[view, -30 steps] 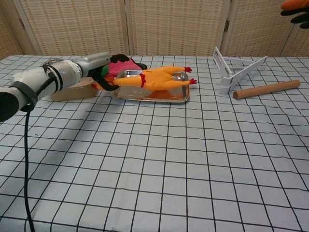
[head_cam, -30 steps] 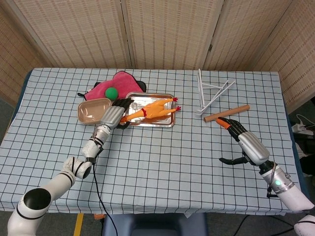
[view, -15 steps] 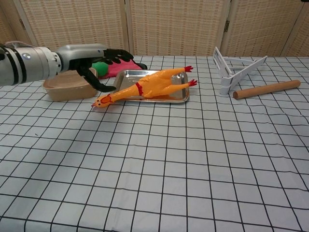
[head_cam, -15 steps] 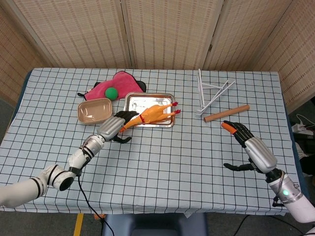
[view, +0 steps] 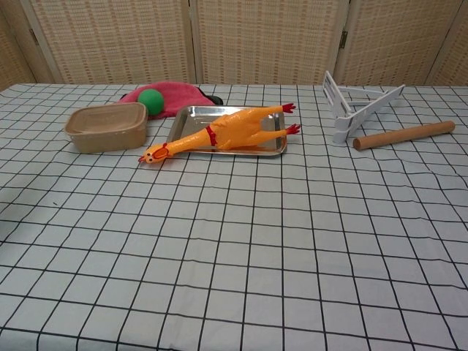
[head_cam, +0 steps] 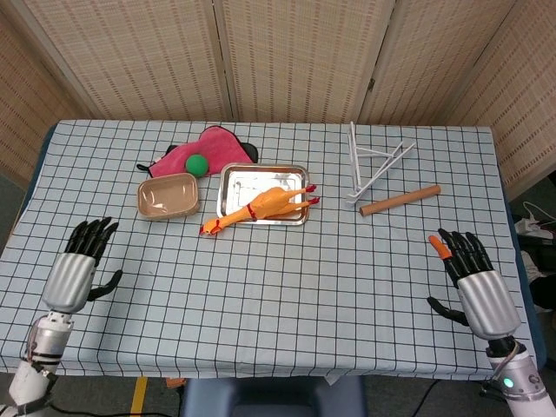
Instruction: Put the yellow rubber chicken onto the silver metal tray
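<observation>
The yellow rubber chicken (head_cam: 265, 205) (view: 227, 131) lies across the silver metal tray (head_cam: 236, 178) (view: 191, 115); its body and red feet are over the tray, and its head and neck hang past the tray's front left corner onto the cloth. My left hand (head_cam: 80, 263) is far back at the table's near left, open, fingers spread, holding nothing. My right hand (head_cam: 473, 281) is at the near right, open and empty. Neither hand shows in the chest view.
A tan tub (head_cam: 167, 195) (view: 107, 126) stands left of the tray. Behind it a green ball (head_cam: 197, 162) (view: 151, 101) rests on a pink cloth (head_cam: 208, 143). A white wire rack (head_cam: 369, 165) (view: 358, 102) and a brown rod (head_cam: 400, 200) (view: 404, 135) lie at the right.
My left hand let go of the chicken and drew back to the near left edge. The chicken settled on the tray with its head off it. My right hand also pulled back.
</observation>
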Tool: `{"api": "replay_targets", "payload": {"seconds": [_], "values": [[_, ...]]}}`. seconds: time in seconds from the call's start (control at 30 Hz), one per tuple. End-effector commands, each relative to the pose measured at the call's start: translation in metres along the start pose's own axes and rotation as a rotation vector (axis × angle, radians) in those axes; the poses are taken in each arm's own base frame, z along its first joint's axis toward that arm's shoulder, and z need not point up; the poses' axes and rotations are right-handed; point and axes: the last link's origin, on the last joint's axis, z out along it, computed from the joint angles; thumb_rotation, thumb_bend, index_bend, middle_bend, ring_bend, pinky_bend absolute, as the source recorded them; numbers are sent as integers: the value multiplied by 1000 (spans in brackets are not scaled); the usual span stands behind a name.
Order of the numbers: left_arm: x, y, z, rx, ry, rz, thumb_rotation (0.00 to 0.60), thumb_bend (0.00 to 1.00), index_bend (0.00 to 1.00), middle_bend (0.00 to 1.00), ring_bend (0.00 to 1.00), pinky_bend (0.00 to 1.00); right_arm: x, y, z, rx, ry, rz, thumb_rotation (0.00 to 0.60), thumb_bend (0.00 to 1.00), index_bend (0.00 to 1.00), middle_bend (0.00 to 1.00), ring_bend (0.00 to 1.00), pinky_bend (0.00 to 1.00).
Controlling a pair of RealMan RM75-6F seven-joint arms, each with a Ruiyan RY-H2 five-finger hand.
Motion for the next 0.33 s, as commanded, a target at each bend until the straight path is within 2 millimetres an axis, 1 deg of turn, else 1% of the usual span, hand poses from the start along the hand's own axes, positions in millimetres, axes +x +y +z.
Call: {"api": "replay_targets", "payload": {"seconds": [0.03, 0.1, 0.2, 0.33], "values": [[-11, -40, -57, 151, -20, 144, 600, 343, 0, 0, 0, 5, -33, 12, -31, -157, 59, 20, 600, 100, 0, 0, 0, 0], [-5, -41, -60, 143, -31, 130, 600, 345, 0, 0, 0, 5, -39, 15, -33, -153, -15, 48, 600, 100, 0, 0, 0, 0], [1, -41, -64, 123, -24, 100, 600, 344, 0, 0, 0, 5, -37, 20, -32, -172, -30, 69, 600, 100, 0, 0, 0, 0], [1, -39, -67, 103, -44, 81, 600, 346, 0, 0, 0, 5, -33, 22, -31, -176, -36, 103, 600, 100, 0, 0, 0, 0]]}}
